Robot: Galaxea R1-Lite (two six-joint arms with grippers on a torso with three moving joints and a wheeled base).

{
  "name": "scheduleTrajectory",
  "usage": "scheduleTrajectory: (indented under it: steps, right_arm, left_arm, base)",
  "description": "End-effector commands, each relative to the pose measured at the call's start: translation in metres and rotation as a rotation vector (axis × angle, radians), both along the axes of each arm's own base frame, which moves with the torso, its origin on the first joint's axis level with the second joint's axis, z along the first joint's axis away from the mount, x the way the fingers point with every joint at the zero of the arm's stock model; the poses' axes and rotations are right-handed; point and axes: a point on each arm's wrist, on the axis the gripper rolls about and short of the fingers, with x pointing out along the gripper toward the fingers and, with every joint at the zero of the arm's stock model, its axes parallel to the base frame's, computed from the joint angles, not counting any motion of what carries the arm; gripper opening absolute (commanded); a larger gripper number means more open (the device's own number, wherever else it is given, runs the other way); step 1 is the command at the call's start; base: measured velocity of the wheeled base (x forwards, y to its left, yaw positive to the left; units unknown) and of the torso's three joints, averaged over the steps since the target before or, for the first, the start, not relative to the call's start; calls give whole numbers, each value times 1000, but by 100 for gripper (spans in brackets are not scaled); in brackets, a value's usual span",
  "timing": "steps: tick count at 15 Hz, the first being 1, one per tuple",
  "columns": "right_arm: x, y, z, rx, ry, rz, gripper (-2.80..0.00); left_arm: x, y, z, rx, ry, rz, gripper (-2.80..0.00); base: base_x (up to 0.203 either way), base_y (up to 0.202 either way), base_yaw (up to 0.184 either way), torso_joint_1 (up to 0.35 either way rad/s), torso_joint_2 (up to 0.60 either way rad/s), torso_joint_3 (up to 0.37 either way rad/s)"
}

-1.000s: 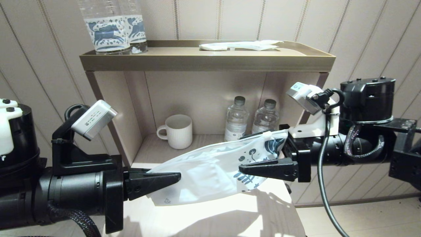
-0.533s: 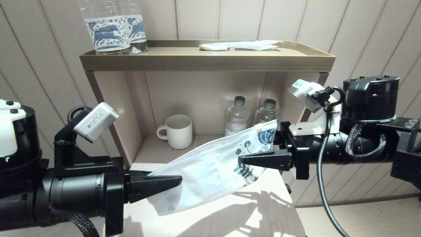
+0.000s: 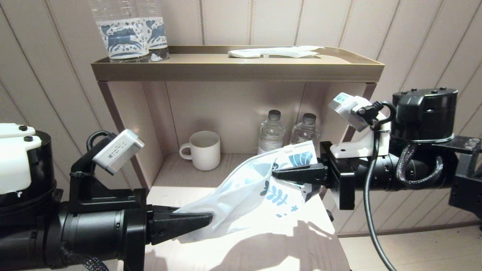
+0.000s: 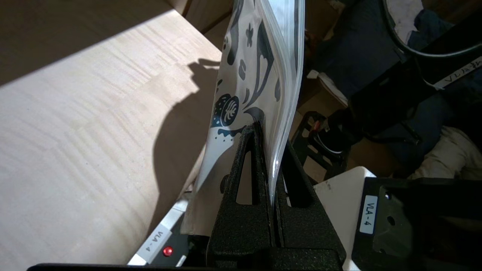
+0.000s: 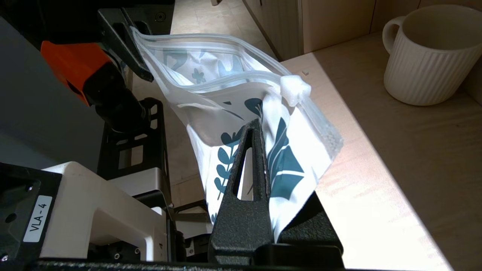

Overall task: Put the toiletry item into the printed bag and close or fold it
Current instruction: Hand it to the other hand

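While clamped, left pincer (image 3: 209,220), right pincer (image 3: 276,174) (both shut), printed bag (image 3: 248,195)

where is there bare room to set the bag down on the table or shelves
Free: the pale wooden tabletop below the printed white plastic bag, and the lower shelf floor between the ribbed white mug and the small bottles. The top tray's middle is bare, between the tall labelled bottles and the flat white packet. Crowded: the lower shelf's right, where two small clear bottles stand.

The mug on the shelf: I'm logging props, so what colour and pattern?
Plain white mug, vertically ribbed; right wrist view shows it best.
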Motion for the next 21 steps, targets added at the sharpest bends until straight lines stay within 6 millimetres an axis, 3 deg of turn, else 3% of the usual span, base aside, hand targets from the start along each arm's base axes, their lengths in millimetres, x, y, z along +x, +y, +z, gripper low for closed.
scheduleTrajectory:
  steps: [1, 8, 13, 14, 17, 21]
  right_arm:
    - [-1, 0, 0, 1, -4, 7, -280]
    - [-12, -4, -2, -13, -43, 20, -280]
    - [-13, -4, 0, -9, -52, 22, -280]
    - [-12, -4, 0, -10, -50, 22, -280]
    - [-12, -4, -1, -11, -49, 19, -280]
    - [-11, -3, -2, -13, -48, 18, -280]
  left_arm:
    - [-1, 0, -2, -2, 5, -13, -280]
    - [1, 2, 2, -29, -126, -27, -280]
    - [2, 1, -2, -14, -127, -27, -280]
    - [1, 2, -3, -12, -126, -25, 0]
    - [1, 2, -4, -12, -127, -28, 0]
    - [3, 2, 19, -63, -190, -18, 0]
  base:
    - [0, 0, 0, 0, 0, 0]
    - [0, 0, 0, 0, 0, 0]
    - [0, 0, 0, 0, 0, 0]
    - [0, 0, 0, 0, 0, 0]
    - [0, 0, 0, 0, 0, 0]
    - [0, 0, 0, 0, 0, 0]
